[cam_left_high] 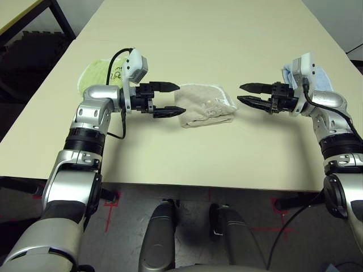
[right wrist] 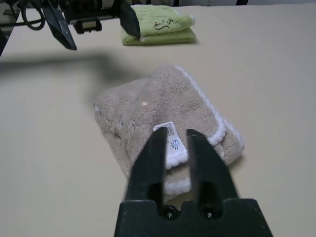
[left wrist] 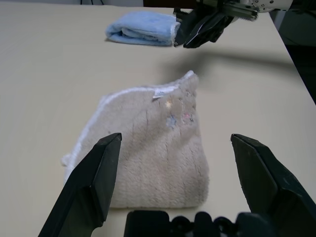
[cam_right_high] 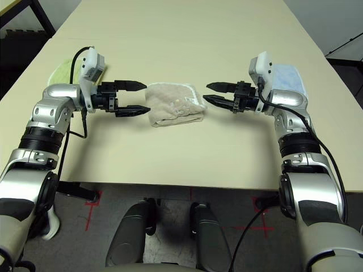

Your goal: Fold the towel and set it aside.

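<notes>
The beige towel [cam_left_high: 204, 106] lies folded into a small thick bundle on the table between my two grippers, its white edging and label [right wrist: 170, 136] turned towards my right arm. My left gripper [cam_left_high: 181, 98] is open just off the towel's left side, its fingers well above the cloth and holding nothing. Close to the towel's right edge, my right gripper [cam_left_high: 239, 93] hovers a little above the table. In the right wrist view its fingers [right wrist: 155, 148] stand nearly together with nothing between them.
A folded yellow-green towel [cam_left_high: 99, 73] sits behind my left forearm, and a folded light blue towel [cam_left_high: 323, 76] lies behind my right wrist. The cream table [cam_left_high: 198, 34] stretches far back. Its front edge runs just below my forearms.
</notes>
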Available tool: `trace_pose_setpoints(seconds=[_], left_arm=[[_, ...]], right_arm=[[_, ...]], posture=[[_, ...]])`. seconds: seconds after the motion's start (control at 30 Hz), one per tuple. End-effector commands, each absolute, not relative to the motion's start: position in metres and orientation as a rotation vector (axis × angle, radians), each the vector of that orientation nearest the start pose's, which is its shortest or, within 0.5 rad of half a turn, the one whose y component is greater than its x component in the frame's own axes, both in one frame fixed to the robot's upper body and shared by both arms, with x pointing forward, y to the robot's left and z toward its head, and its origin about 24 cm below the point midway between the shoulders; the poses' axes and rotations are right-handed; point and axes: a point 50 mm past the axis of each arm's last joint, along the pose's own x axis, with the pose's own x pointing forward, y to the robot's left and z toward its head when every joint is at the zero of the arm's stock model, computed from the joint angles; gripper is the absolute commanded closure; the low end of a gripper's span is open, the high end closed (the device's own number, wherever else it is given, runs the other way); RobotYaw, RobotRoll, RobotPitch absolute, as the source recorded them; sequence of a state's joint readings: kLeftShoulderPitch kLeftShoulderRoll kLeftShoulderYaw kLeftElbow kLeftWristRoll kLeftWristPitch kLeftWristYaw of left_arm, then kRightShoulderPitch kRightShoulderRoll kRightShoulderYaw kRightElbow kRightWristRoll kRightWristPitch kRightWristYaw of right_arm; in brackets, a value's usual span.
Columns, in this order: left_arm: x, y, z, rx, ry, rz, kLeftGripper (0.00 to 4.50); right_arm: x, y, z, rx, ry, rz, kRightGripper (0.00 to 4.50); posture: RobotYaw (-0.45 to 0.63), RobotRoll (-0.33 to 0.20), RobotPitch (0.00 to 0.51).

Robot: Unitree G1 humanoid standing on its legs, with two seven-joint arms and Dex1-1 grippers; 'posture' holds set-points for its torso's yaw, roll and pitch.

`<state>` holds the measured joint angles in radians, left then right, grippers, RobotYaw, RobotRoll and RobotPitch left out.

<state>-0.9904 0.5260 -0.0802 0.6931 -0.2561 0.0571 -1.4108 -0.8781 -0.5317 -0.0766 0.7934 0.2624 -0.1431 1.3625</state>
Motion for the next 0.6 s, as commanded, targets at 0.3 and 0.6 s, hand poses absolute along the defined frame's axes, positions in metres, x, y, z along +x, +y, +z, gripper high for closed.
trace_pose_setpoints(seconds=[0.3,0.6], left_arm=[[0.3652,0.1671,0.2036,0.406,-0.067,-1.395,0.56],[0.3648,0.1675,0.2028,0.408,-0.058,-1.418,4.08]], right_arm=[[0.3565,-0.2090,0.1813,-0.309,-0.133,1.173,4.50],[0.3559,-0.2067,0.1825,-0.308,-0.141,1.182,4.50]], posture=[[0.12,0.000,0.177],[0.12,0.000,0.171]])
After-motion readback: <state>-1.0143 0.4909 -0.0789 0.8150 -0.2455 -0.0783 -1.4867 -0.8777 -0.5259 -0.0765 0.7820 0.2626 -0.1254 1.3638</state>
